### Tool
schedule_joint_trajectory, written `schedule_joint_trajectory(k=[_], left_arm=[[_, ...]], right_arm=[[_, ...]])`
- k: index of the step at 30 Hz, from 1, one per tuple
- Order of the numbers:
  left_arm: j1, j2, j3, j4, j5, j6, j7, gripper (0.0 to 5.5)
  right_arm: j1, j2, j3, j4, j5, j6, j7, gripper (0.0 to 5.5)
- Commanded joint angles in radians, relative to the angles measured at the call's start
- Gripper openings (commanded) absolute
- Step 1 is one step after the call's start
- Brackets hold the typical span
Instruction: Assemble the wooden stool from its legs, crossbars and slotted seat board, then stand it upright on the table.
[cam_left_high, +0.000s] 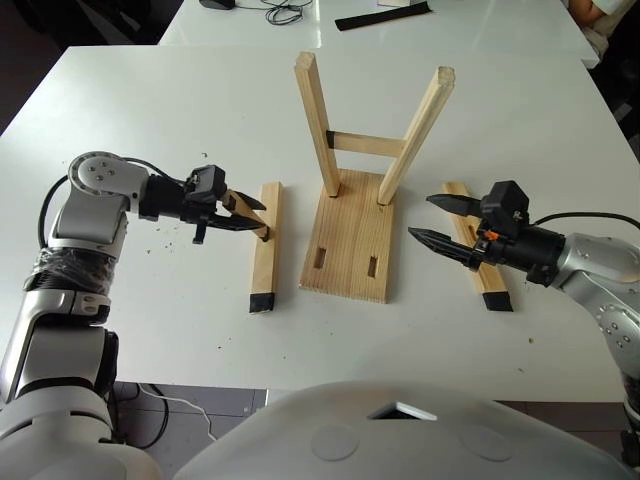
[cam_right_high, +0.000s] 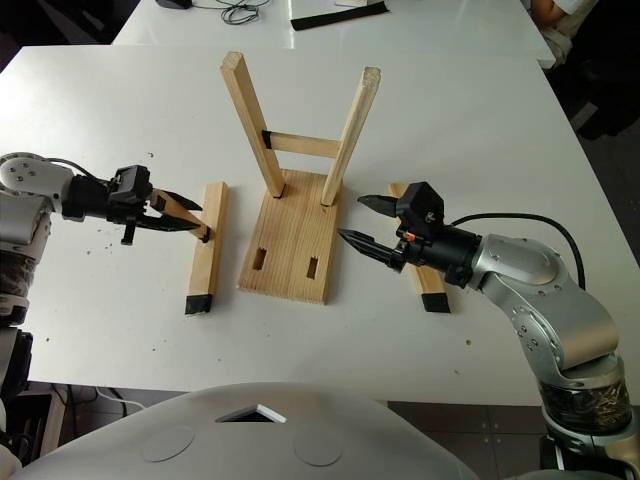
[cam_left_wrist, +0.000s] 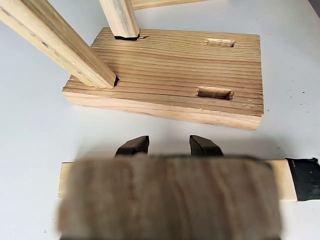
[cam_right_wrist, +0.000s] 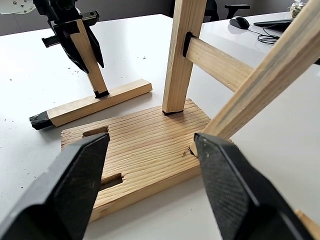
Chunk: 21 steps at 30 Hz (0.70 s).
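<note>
Pale, grooved seat board (cam_left_high: 348, 240) flat at centre of table (cam_left_high: 150, 100). Two legs (cam_left_high: 318, 125) socketed at far end, crossbar (cam_left_high: 366, 145) between. Near slots (cam_left_high: 320, 257) vacant. Left gripper (cam_left_high: 262, 222) clamps short bar (cam_right_wrist: 87, 55) pegged into loose leg (cam_left_high: 266, 245). Right gripper (cam_left_high: 420, 217) spread wide beside board.

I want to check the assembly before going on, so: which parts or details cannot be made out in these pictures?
- Right loose leg: eye views, mostly hidden under the right tool.
- Short crossbar: left wrist view, blurred, too near the camera; whether the left tool clamps it is unclear.
- Standing legs: right wrist view, tops cut off by the upper edge.
</note>
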Motion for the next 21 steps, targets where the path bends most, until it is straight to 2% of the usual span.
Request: schedule_joint_trajectory(k=[1,12,21], left_arm=[[0.068,-0.03,-0.039,0.039,0.078,-0.037,0.053,1.31],[0.051,-0.064,-0.004,-0.007,-0.001,0.057,0.086,1.31],[0.117,0.04,-0.03,-0.122,0.0,0.136,-0.011,1.31]], right_arm=[[-0.01,-0.009,0.009,-0.008,-0.01,0.003,-0.002,3.13],[-0.024,-0.011,0.016,-0.002,-0.02,0.001,0.001,3.13],[-0.002,-0.003,0.016,-0.016,-0.023,-0.003,-0.012,3.13]])
